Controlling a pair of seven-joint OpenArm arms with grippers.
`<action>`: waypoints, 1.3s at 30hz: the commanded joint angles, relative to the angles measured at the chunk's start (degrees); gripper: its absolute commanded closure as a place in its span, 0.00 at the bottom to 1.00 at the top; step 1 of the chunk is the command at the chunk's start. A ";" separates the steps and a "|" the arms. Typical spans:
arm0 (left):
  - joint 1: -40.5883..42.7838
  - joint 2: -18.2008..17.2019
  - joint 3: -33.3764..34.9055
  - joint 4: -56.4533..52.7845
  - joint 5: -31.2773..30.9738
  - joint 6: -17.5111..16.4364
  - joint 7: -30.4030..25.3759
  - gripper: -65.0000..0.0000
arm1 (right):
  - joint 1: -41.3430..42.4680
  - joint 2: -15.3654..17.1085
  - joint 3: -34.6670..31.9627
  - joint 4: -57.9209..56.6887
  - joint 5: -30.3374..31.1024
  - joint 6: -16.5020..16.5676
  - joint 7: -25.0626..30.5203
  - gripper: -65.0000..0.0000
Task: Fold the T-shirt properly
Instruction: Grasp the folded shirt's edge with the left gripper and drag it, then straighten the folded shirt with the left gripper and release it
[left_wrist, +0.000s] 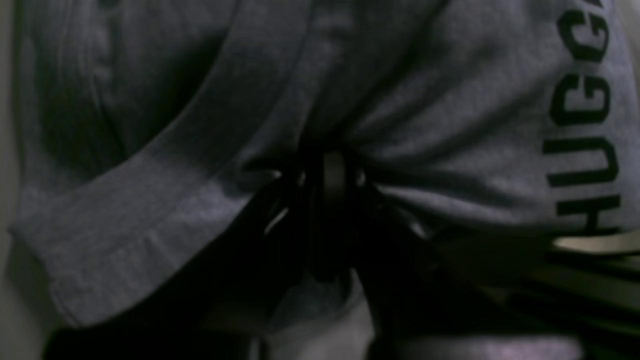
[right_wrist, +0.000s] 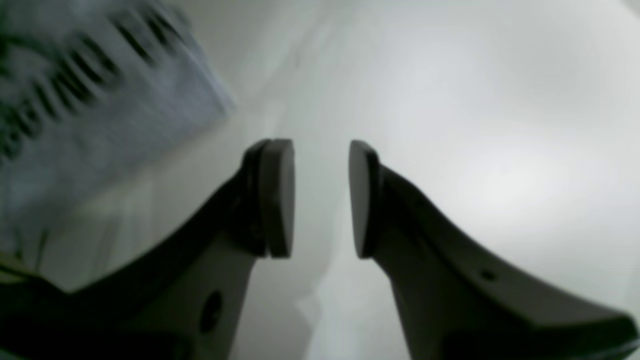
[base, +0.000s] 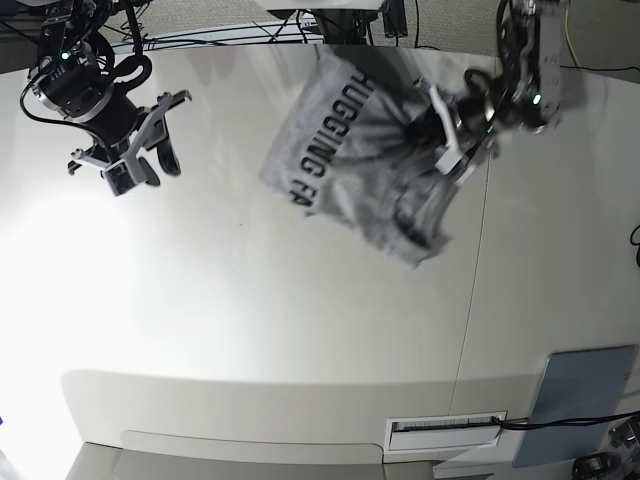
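Overhead, T-shirt (base: 350, 150) bunched in left end effector (base: 450, 135), lettering running diagonally

- The T-shirt (base: 350, 150) hangs above the table (base: 250, 300), bunched at its right side in the left gripper (base: 450, 135).
- The right gripper (base: 135, 150) is well left of the T-shirt.
- The pad (base: 580, 400) lies near the table's front right corner.

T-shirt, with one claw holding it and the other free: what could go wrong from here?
1. The left claw pinches the T-shirt at one bunched spot, so it hangs crumpled and may land wrinkled or slip free.
2. The right claw is open, empty and apart from the cloth; a blind grab at the hanging shirt might catch several layers.
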 joint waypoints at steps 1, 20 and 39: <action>-1.01 -0.13 2.12 -0.09 2.10 0.63 2.16 0.93 | 1.01 0.66 0.26 -0.22 0.39 -0.50 1.53 0.71; 5.29 0.31 -10.14 12.90 -11.43 2.14 9.18 0.93 | 23.82 -6.01 -16.13 -27.23 -10.80 -1.31 5.35 1.00; -6.80 4.76 -11.23 -10.56 4.31 6.45 -8.28 0.93 | 18.23 -6.03 -23.32 -33.97 -9.68 1.33 4.52 1.00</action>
